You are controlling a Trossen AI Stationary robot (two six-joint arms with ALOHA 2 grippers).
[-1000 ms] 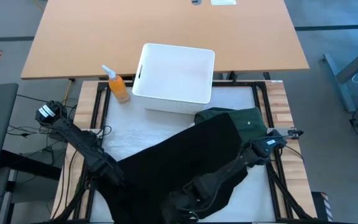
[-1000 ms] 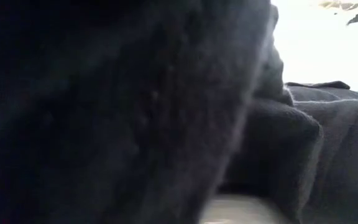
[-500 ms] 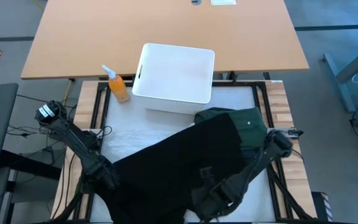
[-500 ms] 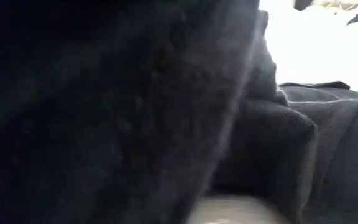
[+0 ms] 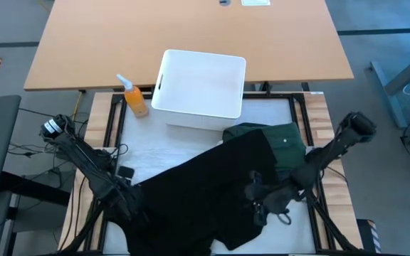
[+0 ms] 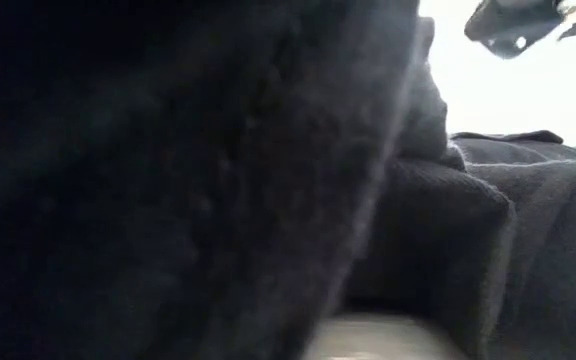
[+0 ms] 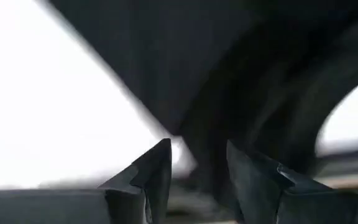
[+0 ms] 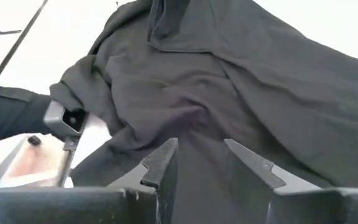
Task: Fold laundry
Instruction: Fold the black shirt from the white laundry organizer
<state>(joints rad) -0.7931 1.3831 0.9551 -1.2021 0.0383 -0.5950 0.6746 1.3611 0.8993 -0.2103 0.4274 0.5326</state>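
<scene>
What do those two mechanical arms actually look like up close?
Both arms are dark, jointed tubes with black cables along them. The left arm has a pale round fitting at its elbow. Each gripper, left and right, ends in two dark, pointed, wedge-shaped fingers.

a robotics lab: framed work table (image 5: 312, 107), loose cables (image 5: 27, 149), plain wooden desk (image 5: 191, 32) behind
</scene>
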